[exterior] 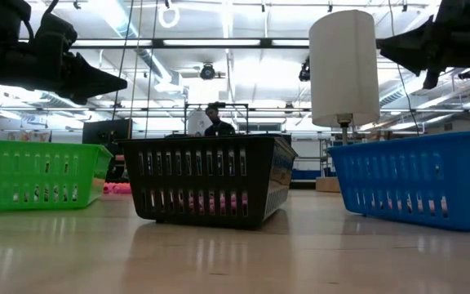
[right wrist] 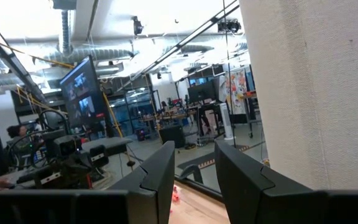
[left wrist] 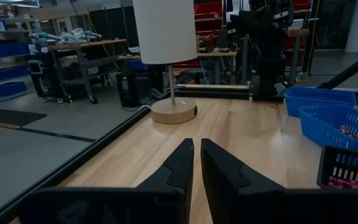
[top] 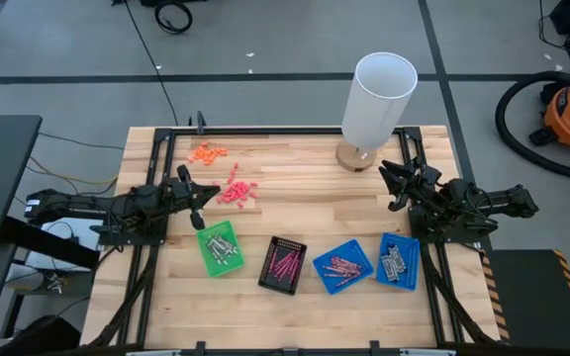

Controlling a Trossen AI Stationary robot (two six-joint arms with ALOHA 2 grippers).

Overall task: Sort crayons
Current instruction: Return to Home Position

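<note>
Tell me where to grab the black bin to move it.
Likely best: pinch the black bin by its thin rim on the wall facing the lamp, coming straight down, one finger either side. It stands upright and open-topped, with bare table on that side.

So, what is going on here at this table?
Crayon sorting looks finished. The crayons lie in the green bin, the black bin, the left blue bin and the right blue bin, near the front of the table. Both arms hold nothing: the left gripper hovers at the left, jaws almost shut; the right gripper hovers by the lamp, jaws open. Orange bits and coral bits lie loose behind the bins.
</note>
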